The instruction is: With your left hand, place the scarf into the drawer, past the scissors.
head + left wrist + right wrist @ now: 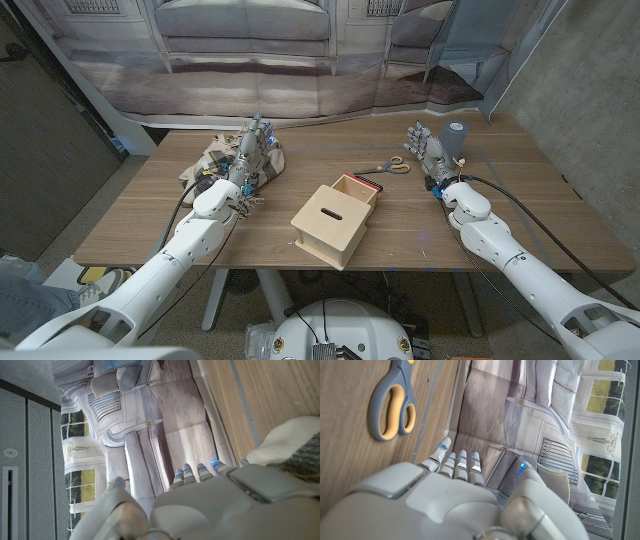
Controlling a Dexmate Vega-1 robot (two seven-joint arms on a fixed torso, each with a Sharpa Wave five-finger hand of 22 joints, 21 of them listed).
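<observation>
The beige plaid scarf (215,160) lies crumpled on the far left part of the wooden table (150,215); in the left wrist view its cloth (292,442) shows beside the hand. My left hand (250,150) stands at the scarf's right side, fingers straight and apart, holding nothing. The wooden box (328,225) sits mid-table, its drawer (357,188) pulled out on the far side. Past the box, to its right, lie the scissors (393,167) with grey and yellow handles (390,405). My right hand (427,148) stands to their right, fingers up and empty.
A grey-blue cylinder (458,133) stands just behind and right of my right hand. A printed backdrop (300,60) hangs along the table's far edge. Bare wood stretches between the scarf and the box.
</observation>
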